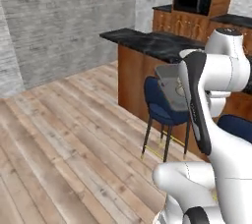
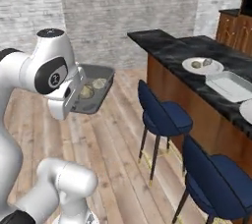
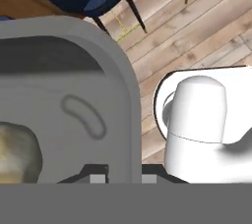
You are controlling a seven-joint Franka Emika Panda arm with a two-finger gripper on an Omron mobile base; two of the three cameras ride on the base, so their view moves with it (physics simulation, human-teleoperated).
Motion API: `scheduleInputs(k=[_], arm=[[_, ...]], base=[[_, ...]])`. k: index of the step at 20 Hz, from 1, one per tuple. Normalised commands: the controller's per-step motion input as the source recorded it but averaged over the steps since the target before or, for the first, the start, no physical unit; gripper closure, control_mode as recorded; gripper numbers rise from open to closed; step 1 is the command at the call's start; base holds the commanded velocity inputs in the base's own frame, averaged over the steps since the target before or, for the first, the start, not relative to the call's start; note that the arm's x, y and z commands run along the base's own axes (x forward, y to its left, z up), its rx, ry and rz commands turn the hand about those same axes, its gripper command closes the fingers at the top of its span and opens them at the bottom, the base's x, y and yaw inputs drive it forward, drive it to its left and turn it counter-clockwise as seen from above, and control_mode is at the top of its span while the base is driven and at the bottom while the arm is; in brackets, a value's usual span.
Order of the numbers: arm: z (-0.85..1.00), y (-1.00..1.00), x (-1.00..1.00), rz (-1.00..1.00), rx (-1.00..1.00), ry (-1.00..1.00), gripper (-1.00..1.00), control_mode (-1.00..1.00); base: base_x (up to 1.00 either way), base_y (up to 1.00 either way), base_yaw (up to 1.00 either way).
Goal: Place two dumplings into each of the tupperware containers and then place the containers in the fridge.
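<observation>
Clearly we carry the smoky grey tupperware container (image 2: 93,93), a shallow rounded-corner box, aloft over the plank floor (image 2: 118,144); two lumpy tan dumplings (image 2: 92,87) sit inside. Our gripper (image 3: 120,176) pinches its rim, jaws nearly closed on the thin wall. At three o'clock in the right base view, the black marble counter (image 2: 172,48) bears a round white plate (image 2: 202,66) with two more dumplings and the whitish container (image 2: 229,85). Navy stools (image 2: 162,115) stand beside it; grey brick walls (image 2: 123,7) lie behind.
</observation>
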Motion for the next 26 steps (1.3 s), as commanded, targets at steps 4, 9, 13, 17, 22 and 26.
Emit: scheduleInputs(k=[4, 9, 13, 17, 22, 26], arm=[[0.0, 0.0, 0.0, 0.0, 0.0, 0.0, 1.0, 1.0], [0.0, 0.0, 0.0, 0.0, 0.0, 0.0, 1.0, 1.0], [0.0, 0.0, 0.0, 0.0, 0.0, 0.0, 1.0, 1.0], [0.0, 0.0, 0.0, 0.0, 0.0, 0.0, 1.0, 1.0], [0.0, 0.0, 0.0, 0.0, 0.0, 0.0, 1.0, 1.0], [0.0, 0.0, 0.0, 0.0, 0.0, 0.0, 1.0, 1.0]], base=[[0.25, 0.32, 0.82], [0.07, 0.11, 0.8], [0.0, 0.22, 0.91], [0.0, 0.21, 0.97], [0.0, 0.22, 0.98], [0.0, 0.24, 0.98]])
